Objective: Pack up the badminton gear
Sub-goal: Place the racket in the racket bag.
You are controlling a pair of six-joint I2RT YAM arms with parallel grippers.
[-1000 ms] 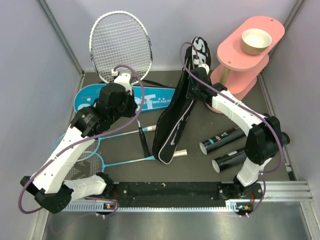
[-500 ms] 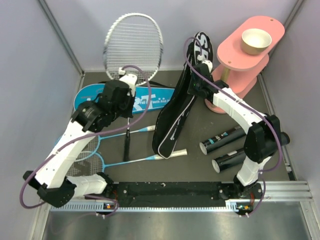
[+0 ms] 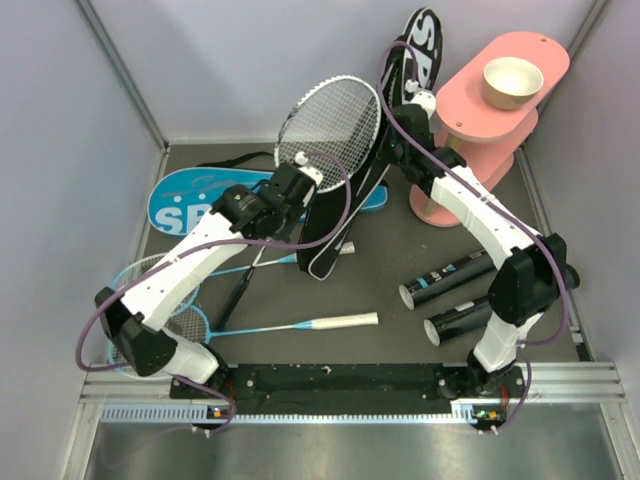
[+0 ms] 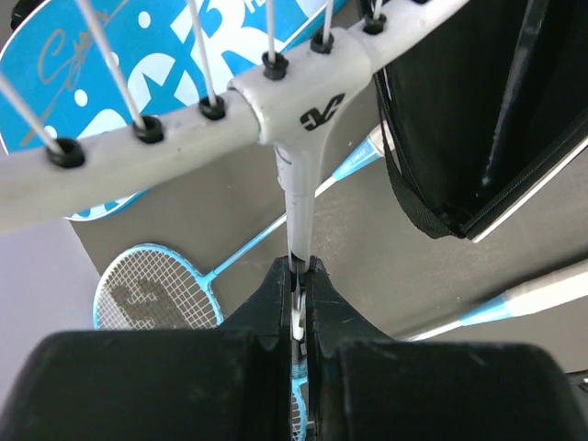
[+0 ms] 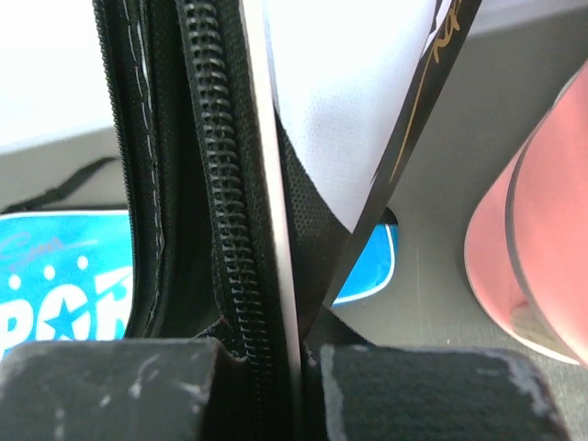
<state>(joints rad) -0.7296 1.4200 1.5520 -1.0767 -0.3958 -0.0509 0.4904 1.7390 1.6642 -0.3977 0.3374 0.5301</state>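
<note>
Bagging of the white racket [image 3: 330, 122] looks like the step in hand. Left gripper [image 4: 294, 276] is clamped on its thin shaft just under the throat, with the head raised ahead of the fingers, right beside the black bag [image 3: 328, 245]. Right gripper [image 5: 299, 347] is pinched on that bag's edge next to the zipper [image 5: 216, 184], holding it up. Next, I judge, the head must be steered into the bag's mouth. Whether that mouth gapes enough is hidden behind the strings from above, and the right wrist view is too close to tell. Blue rackets [image 3: 165, 295] and the blue bag [image 3: 195, 205] lie below the left gripper; no shuttlecock can be made out
</note>
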